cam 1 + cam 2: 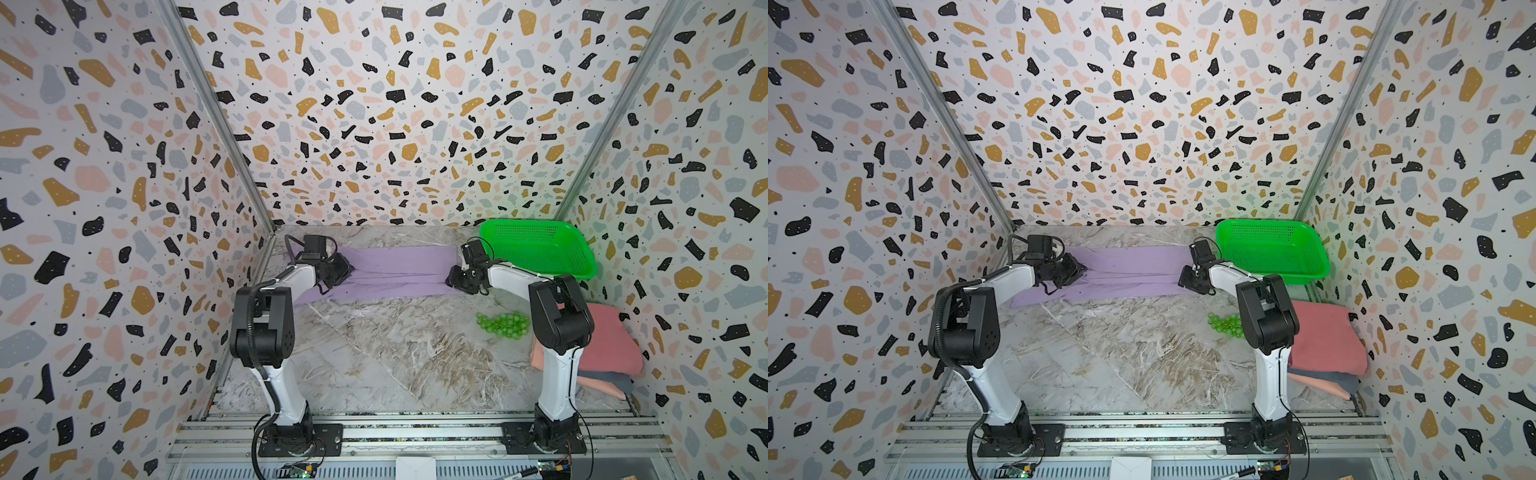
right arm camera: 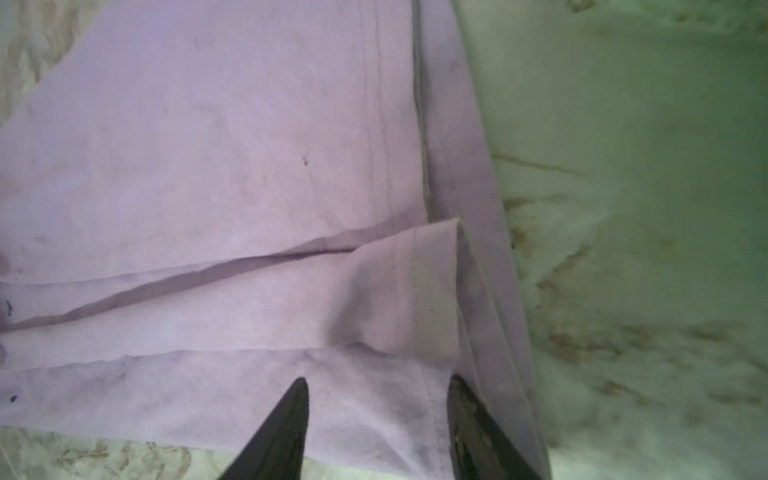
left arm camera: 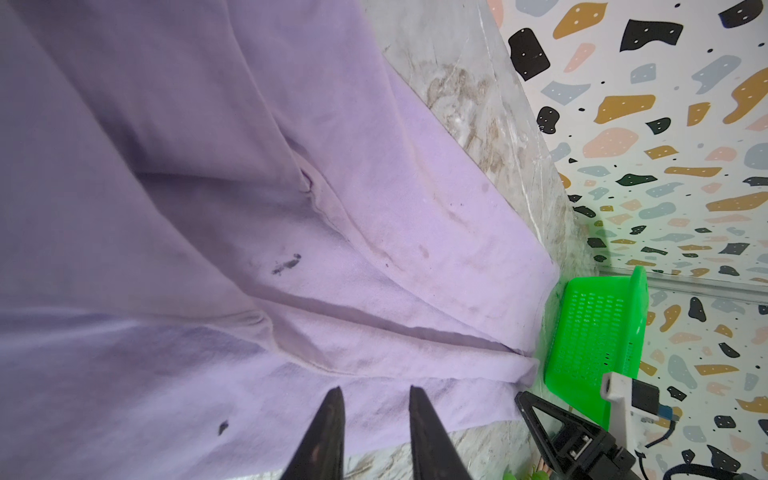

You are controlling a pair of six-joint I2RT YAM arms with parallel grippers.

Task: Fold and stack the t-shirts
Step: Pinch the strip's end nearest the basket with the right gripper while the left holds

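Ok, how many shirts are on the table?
4. A purple shirt lies spread at the far side; a pink shirt, grey-blue shirt and salmon shirt sit stacked on the right. More may be hidden.

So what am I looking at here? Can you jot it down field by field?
Surface: marble-patterned table
Being folded: purple t-shirt, a long band lying flat at the far side
Left gripper: open, over its left end
Right gripper: open, over its right end
Finished stack: folded shirts, pink on top, near right
Also there: green basket, green balls
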